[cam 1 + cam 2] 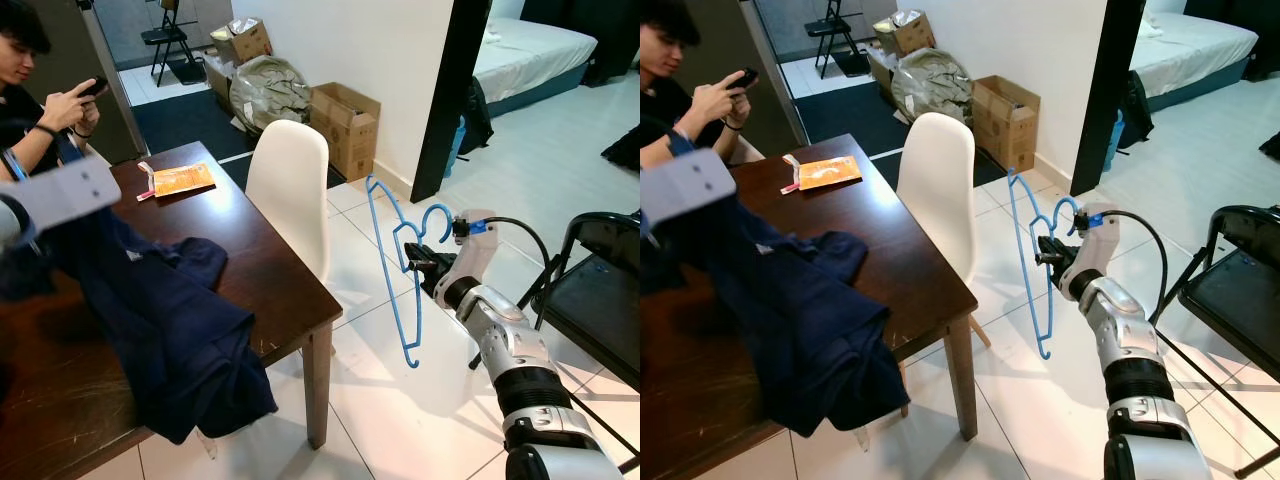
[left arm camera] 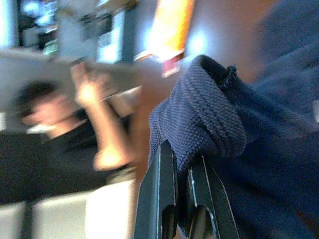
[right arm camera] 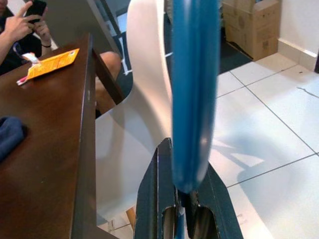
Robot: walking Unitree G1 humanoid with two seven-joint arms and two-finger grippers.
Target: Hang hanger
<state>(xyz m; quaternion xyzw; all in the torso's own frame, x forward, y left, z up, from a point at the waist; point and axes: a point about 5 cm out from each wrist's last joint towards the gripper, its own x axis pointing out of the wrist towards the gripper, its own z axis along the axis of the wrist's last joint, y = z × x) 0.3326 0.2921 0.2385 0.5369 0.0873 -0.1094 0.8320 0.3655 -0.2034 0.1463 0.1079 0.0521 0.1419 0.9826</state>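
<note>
While the task is only to hang a hanger, a dark blue garment (image 1: 170, 330) is held at the far left by the left gripper (image 2: 183, 172), whose two black fingers are closed on a thick knitted fold of the cloth, as the left wrist view shows. From that grip the garment falls down and away over the dark wooden table (image 1: 270, 260), so most of its weight is carried by the table and not by the arm. Beyond the left gripper an orange packet (image 1: 182, 179) lies flat on the table, and behind the table a person (image 1: 35, 90) is seated with a phone held in both hands.

Between the two grippers a white chair (image 1: 290, 195) stands beside the table edge. To the right of it, the blue hanger (image 1: 398, 265) is held by the right gripper (image 1: 418, 264), which is closed on the hanger's thin frame near the neck. The hanger is kept upright and edge-on in the air over the tiled floor, away from the chair and the table, with its hook (image 1: 437, 218) just above the fingers. It is judged that it is held free like this so that it can be brought to the garment or to a rail without catching on furniture. At the right of this gripper a black folding chair (image 1: 600, 290) is seen.
</note>
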